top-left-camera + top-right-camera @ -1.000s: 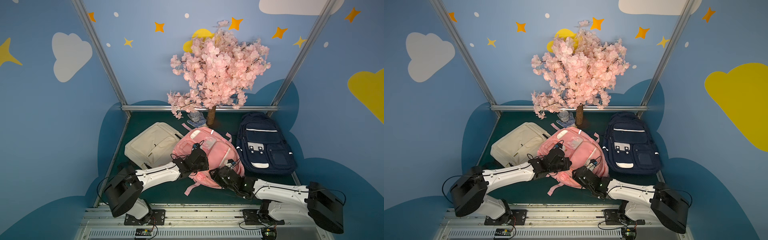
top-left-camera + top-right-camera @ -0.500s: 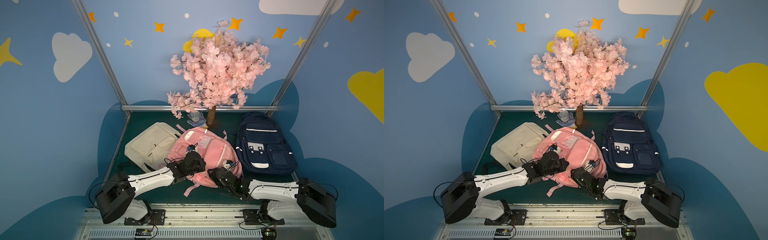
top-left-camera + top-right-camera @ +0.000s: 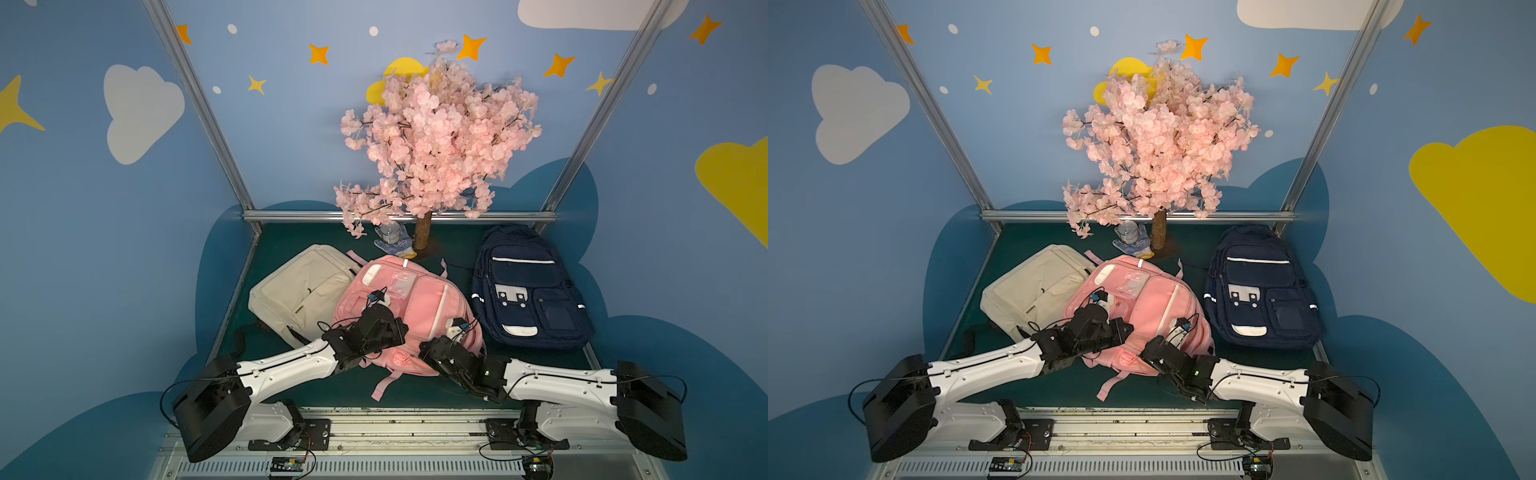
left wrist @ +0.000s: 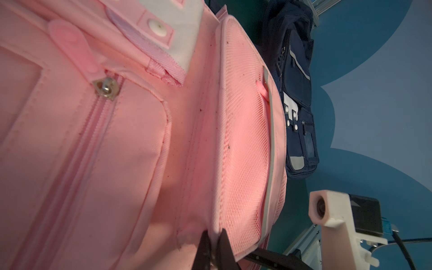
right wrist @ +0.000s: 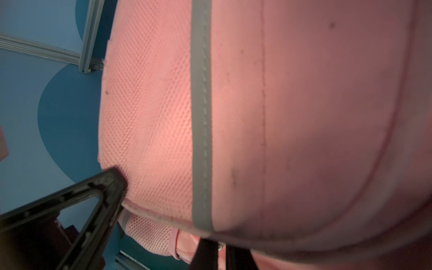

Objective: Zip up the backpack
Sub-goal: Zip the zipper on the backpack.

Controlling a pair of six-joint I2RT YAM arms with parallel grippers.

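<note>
The pink backpack [image 3: 419, 307] lies face up mid-counter [image 3: 299, 235], its far corner overlapping the cream backpack [image 3: 299, 291] and the navy backpack [image 3: 528, 291] just beside it. The left gripper [image 4: 214, 247] is closed, pinching a fold of pink fabric at the seam beside the mesh pocket [image 4: 243, 140]. The right gripper [image 5: 218, 252] is closed too, tucked under the pack's near rim; whether it holds a zipper pull or only cloth cannot be told, since the rim hides its tips. That is probably the main hazard: if only fabric is caught, a pull would tug the bag without moving any slider. The left pinch looks thin, so it could slip under tension, and the light pack might then slide across the counter toward its neighbours. Slack cloth ahead of the slider could bunch and jam the teeth, and the loose strap [image 3: 386, 384] near the arms might snag.
</note>
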